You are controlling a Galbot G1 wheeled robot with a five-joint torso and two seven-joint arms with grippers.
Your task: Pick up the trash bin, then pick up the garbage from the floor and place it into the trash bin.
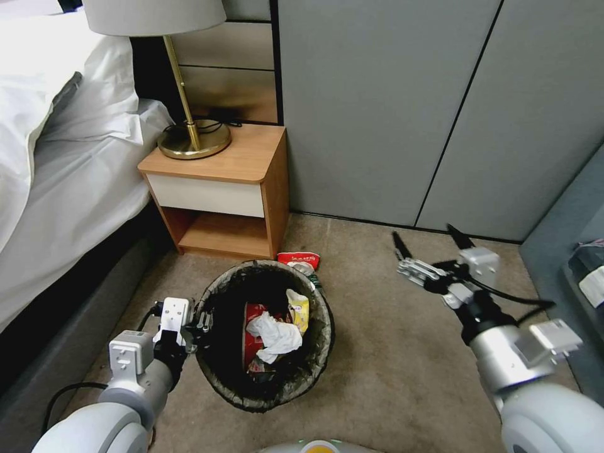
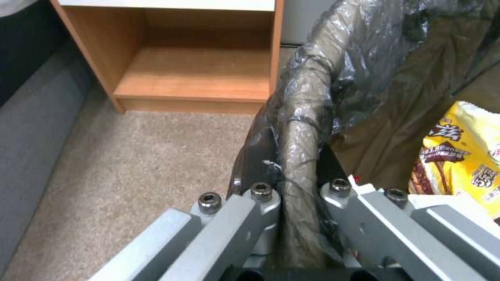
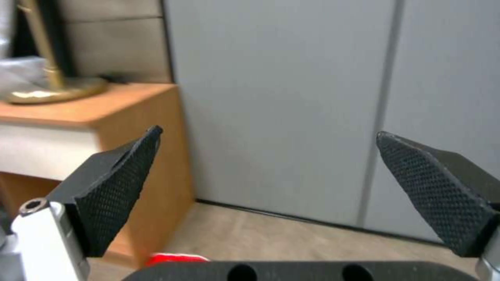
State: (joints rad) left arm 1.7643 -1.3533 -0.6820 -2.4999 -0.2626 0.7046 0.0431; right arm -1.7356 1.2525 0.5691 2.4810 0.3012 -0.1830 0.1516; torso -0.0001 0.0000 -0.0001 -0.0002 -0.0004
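Observation:
The trash bin, a round bucket lined with a dark bag, hangs low over the carpet in front of the nightstand. My left gripper is shut on its near-left rim; the left wrist view shows the bag-covered rim pinched between the jaws. Inside the bin lie garbage pieces: a white crumpled tissue, a yellow snack wrapper and a red packet. One more red packet lies on the floor just behind the bin. My right gripper hovers open over the carpet to the right, holding nothing.
A wooden nightstand with a brass lamp stands behind the bin. The bed runs along the left. Grey wall panels close the back, and a grey seat sits at the right edge. Open carpet lies between.

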